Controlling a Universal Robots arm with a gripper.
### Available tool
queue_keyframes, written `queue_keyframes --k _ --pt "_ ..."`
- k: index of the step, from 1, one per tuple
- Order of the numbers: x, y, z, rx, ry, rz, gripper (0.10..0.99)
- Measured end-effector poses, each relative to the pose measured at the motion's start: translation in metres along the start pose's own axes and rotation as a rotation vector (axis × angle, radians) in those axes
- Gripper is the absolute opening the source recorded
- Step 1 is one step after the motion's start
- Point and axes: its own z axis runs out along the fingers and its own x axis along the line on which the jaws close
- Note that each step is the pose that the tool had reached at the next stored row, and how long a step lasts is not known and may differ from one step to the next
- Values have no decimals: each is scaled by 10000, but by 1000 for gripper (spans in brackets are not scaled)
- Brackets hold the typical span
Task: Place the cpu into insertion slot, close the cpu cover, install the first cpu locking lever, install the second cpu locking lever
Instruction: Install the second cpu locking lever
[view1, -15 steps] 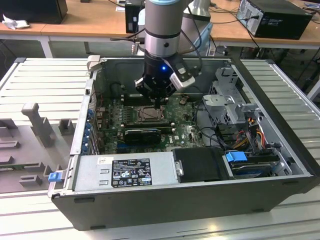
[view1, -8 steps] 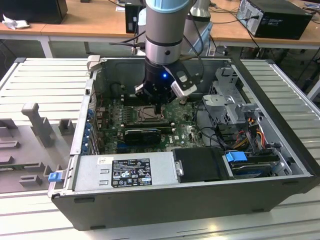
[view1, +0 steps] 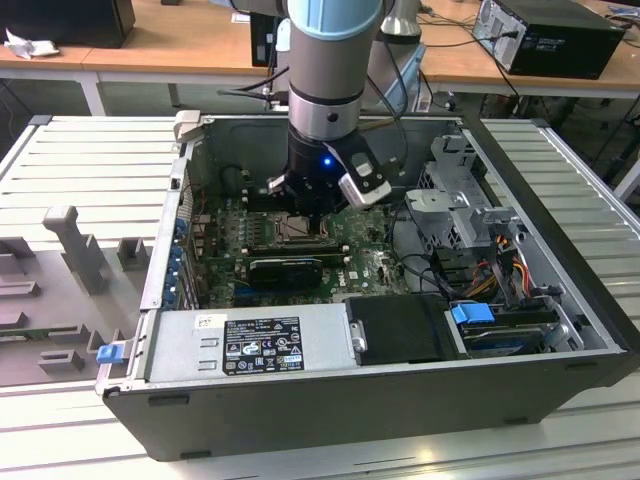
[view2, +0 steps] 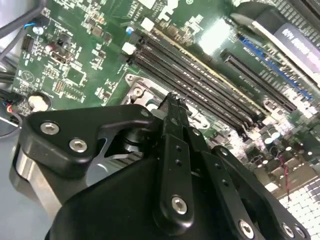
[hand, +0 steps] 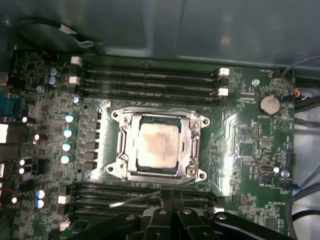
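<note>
The black two-fingered tool (hand: 167, 196) hangs low over the green motherboard (hand: 240, 150) inside the open grey computer case (view1: 560, 260). Its fingers (view2: 172, 117) are pressed together, clenched on nothing. The pale silver square cpu (hand: 157, 145) lies seated in the silvery-rimmed insertion slot (hand: 192, 172), with the thin silvery cpu cover (hand: 194, 142) folded down around it. The tool's tips sit just beside the slot's edge, over the long black memory slots (hand: 135, 200).

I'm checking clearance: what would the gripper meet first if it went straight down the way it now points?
Probably the motherboard by the edge of the cpu cover, near the memory slots; the gripper hangs just beside the socket. Depth is unclear.
</note>
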Motion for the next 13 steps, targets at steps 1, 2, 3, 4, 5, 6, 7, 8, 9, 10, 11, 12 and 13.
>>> queue_keyframes --k 1,2,3,4,5,6,7,8,9,10,11,12,13 --pt "18 -11 -1 -54 -5 -2 106" --pt "61 -9 -2 -187 -12 -2 106" --pt "72 -10 1 -347 -24 -1 106" --pt "73 -12 4 -367 -23 1 106" --pt "73 -14 8 -380 -18 1 106" --pt "78 -16 10 -385 -17 4 106" --pt "87 -19 10 -386 -15 3 106" --pt "124 -22 14 -388 -14 1 106" --pt "193 -21 28 -392 -16 1 106" --pt "209 -21 36 -392 -5 3 106" --pt "215 -22 45 -391 15 5 106" --pt "217 -24 62 -394 43 7 106" --pt "218 -25 78 -394 58 9 106"
